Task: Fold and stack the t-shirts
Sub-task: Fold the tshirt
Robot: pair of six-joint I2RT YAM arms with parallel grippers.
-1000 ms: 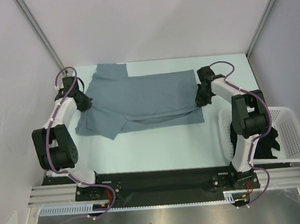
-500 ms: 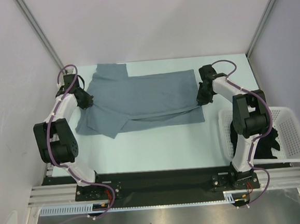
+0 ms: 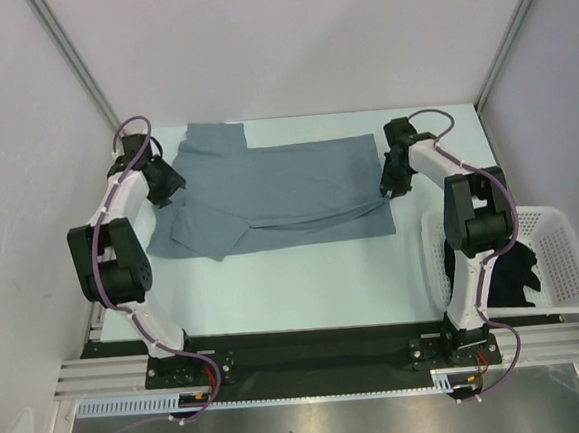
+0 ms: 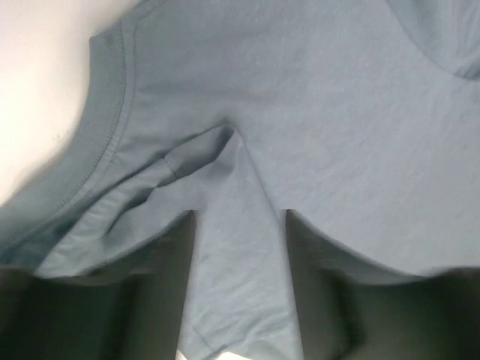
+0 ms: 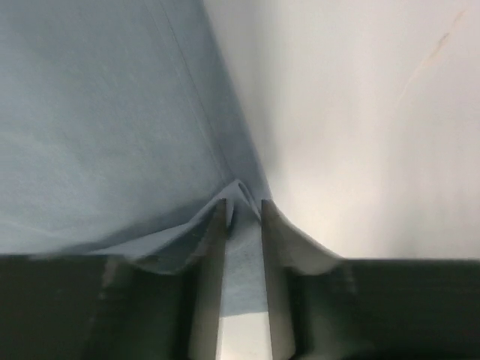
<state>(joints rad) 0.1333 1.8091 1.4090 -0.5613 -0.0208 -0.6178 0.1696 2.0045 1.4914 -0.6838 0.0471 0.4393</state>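
The slate grey-blue t-shirt (image 3: 288, 192) lies folded lengthwise across the back of the table, one sleeve sticking out at the back left. My left gripper (image 3: 170, 186) is raised over its left end. In the left wrist view that gripper (image 4: 240, 217) is open, a loose strip of the cloth (image 4: 315, 112) lying between the jaws. My right gripper (image 3: 391, 183) is at the shirt's right edge. In the right wrist view it (image 5: 242, 206) stands narrowly open, a small peaked fold of cloth (image 5: 112, 112) at its tips. A black t-shirt (image 3: 515, 279) lies in the basket.
A white lattice basket (image 3: 561, 225) stands at the right front beside the right arm's base. Pale walls and metal posts close in the table on the left, back and right. Bare table (image 3: 295, 286) stretches in front of the shirt.
Both grippers have slid a little toward the back over the shirt's ends. Their jaws, shut on the cloth before, now stand apart, and the folded layer lies flat.
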